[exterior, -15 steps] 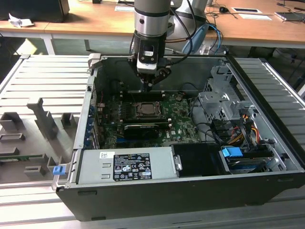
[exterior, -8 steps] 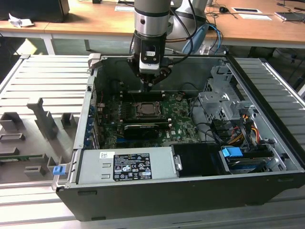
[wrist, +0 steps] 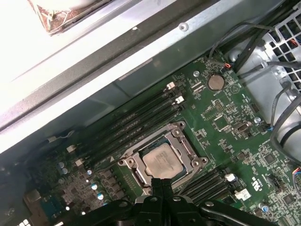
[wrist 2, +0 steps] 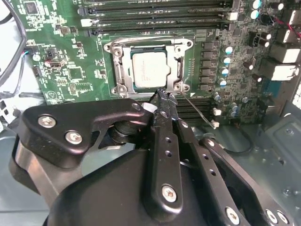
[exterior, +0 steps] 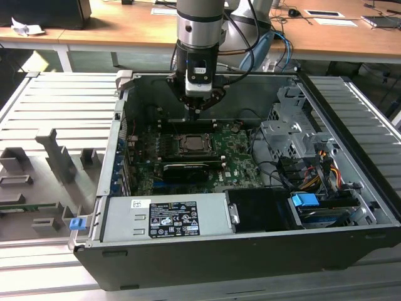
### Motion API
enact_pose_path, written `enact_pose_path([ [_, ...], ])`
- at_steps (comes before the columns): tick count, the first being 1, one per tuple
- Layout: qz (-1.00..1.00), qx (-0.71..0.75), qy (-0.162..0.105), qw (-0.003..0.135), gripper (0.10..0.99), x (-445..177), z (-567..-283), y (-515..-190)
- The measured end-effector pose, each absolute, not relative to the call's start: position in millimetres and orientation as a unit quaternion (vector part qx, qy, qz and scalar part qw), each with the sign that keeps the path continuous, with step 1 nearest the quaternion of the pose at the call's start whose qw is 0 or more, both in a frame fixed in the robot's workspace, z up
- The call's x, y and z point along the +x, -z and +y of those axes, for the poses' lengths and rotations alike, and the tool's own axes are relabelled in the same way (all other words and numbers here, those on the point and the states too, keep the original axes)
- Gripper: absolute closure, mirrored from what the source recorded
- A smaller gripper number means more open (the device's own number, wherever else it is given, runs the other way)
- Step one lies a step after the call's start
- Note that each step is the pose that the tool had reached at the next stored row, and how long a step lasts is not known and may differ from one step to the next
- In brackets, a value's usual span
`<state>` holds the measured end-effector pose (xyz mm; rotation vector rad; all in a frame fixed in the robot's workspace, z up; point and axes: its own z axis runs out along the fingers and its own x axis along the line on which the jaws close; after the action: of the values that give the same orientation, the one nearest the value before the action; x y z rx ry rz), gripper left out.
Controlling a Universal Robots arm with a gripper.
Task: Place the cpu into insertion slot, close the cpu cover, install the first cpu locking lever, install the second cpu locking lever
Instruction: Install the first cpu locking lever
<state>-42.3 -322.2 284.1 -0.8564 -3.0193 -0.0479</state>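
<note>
The cpu [wrist 2: 148, 70] lies flat in the insertion slot [wrist 2: 127, 70] on the green board, its silver-grey top facing up; it also shows in the first wrist view [wrist: 162, 162] and the exterior view [exterior: 190, 143]. The cpu cover [wrist 2: 116, 70] lies down around it as a silvery frame [wrist: 182, 141]. A thin wire locking lever [wrist 2: 195, 108] slants out from one socket corner. My gripper [exterior: 195, 113] hangs above the board's far edge, beside the socket. Its fingertips are together with nothing between them in both wrist views [wrist 2: 162, 94] [wrist: 162, 181].
Long black memory slots [wrist 2: 155, 9] run beside the socket. A black memory module stands nearer the front. The grey power supply [exterior: 163, 216], a metal drive cage [exterior: 282, 138] with cables, and the case walls [exterior: 119, 132] bound the board.
</note>
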Motion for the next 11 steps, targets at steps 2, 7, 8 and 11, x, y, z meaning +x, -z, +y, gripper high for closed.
enact_pose_path([
  [2, -0.964, -0.265, 0.015, 0.002, 0.98, -42.3, -322.2, -284.1],
  [7, -0.972, -0.235, 0.015, 0.002, 0.98, -42.3, -322.2, -284.1],
  [8, -0.973, -0.232, 0.015, 0.002, 0.98, -42.3, -322.2, -284.1],
  [11, -0.976, -0.216, 0.015, 0.002, 0.98, -42.3, -322.2, -284.1],
])
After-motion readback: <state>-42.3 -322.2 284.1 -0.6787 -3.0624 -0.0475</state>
